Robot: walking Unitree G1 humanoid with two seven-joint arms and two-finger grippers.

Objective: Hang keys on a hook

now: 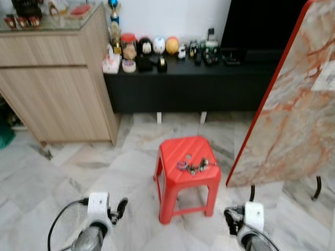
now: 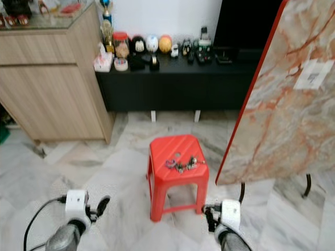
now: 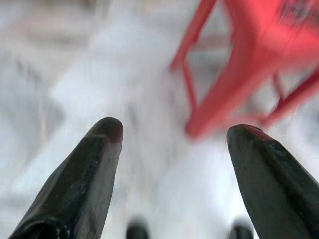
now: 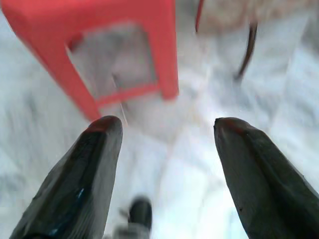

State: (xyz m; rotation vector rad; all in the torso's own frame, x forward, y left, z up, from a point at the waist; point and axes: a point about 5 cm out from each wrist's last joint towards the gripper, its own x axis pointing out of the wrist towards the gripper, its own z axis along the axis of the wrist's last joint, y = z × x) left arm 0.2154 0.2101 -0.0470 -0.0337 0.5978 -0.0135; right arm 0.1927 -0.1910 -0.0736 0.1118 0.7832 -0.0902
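Note:
A bunch of keys (image 1: 194, 166) lies on top of a red plastic stool (image 1: 172, 150) standing on the marble floor ahead of me. My left gripper (image 1: 121, 208) hangs low at the stool's left, open, with its black fingers (image 3: 87, 169) spread over the floor and the stool's legs (image 3: 209, 94) beyond them. My right gripper (image 1: 230, 219) hangs low at the stool's right, also open, nothing between its fingers (image 4: 84, 169). I can make out no hook.
A marble-patterned tabletop with a red edge (image 1: 293, 110) leans tilted at the right, close to the stool. A black low console (image 1: 178, 78) with small ornaments runs along the back wall. A wooden cabinet (image 1: 52, 78) stands at the left.

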